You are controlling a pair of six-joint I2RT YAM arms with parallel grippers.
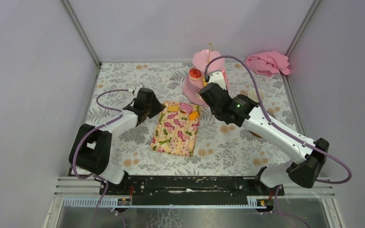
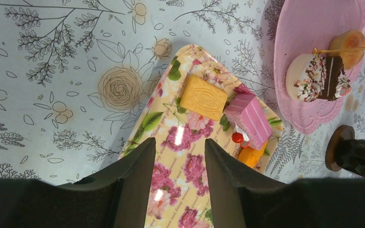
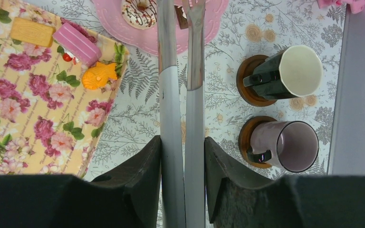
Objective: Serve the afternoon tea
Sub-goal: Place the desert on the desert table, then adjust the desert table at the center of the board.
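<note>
The pink three-tier stand (image 1: 208, 61) stands at the back with a red cake (image 1: 195, 73) on it. Its bottom plate (image 3: 119, 23) holds a white iced cake (image 3: 140, 12) and a chocolate slice (image 2: 335, 78). A yellow biscuit (image 2: 203, 98), a pink cake (image 2: 248, 117) and an orange cake (image 3: 100, 76) lie at the far end of the floral tray (image 1: 173, 137). My left gripper (image 2: 179, 145) is open and empty over the tray. My right gripper (image 3: 182, 142) is shut on metal tongs (image 3: 180, 95), whose tips reach the bottom plate beside the chocolate slice. The black mug (image 3: 285, 71) and pale pink mug (image 3: 287, 145) stand on coasters to the right.
A pink cloth (image 1: 267, 62) lies in the back right corner. Grey walls close in the table on the left, back and right. The right arm (image 1: 275, 133) stretches over the mugs in the top view.
</note>
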